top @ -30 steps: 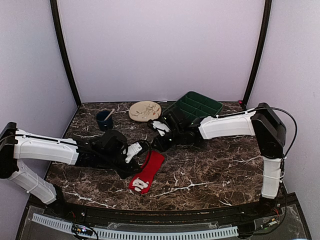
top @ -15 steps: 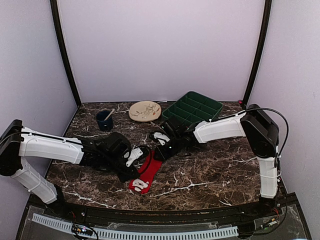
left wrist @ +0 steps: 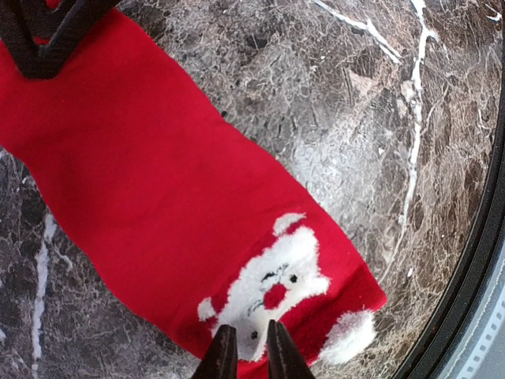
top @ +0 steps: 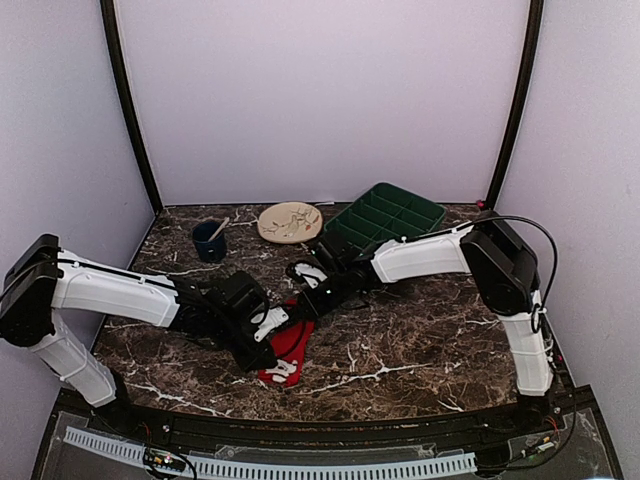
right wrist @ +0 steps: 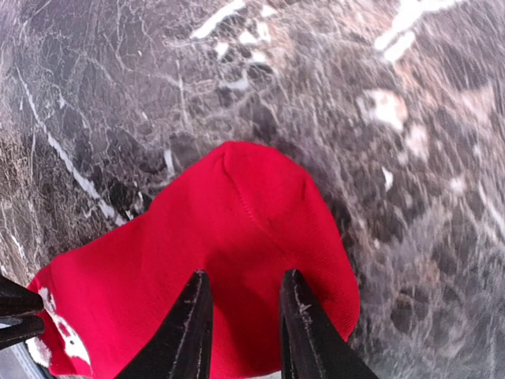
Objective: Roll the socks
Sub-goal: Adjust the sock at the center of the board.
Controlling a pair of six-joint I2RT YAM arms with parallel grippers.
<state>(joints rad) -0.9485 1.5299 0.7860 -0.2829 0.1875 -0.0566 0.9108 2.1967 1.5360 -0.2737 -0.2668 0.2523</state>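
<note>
The socks [top: 293, 345] show as one flat red oblong on the marble near the table's front, running diagonally. The white Santa-patterned end [left wrist: 276, 288] points at the front edge, and the plain rounded end [right wrist: 252, 213] points away. My left gripper [left wrist: 246, 351] hangs low over the patterned end, its jaws a narrow slit apart with white fabric showing between them. My right gripper [right wrist: 241, 316] is over the plain end, open, with red fabric lying flat between its fingers [right wrist: 189, 324]. In the top view, both grippers cover part of the socks.
At the back stand a blue cup [top: 208, 240] with a stick in it, a beige plate [top: 290, 221] and a green compartment tray [top: 388, 214]. The table's black front rim [left wrist: 477, 237] runs close to the socks' patterned end.
Both arms closed in on the socks: the right gripper came left and forward onto the plain end, and the left gripper moved forward and down over the patterned end. The left jaws narrowed.
</note>
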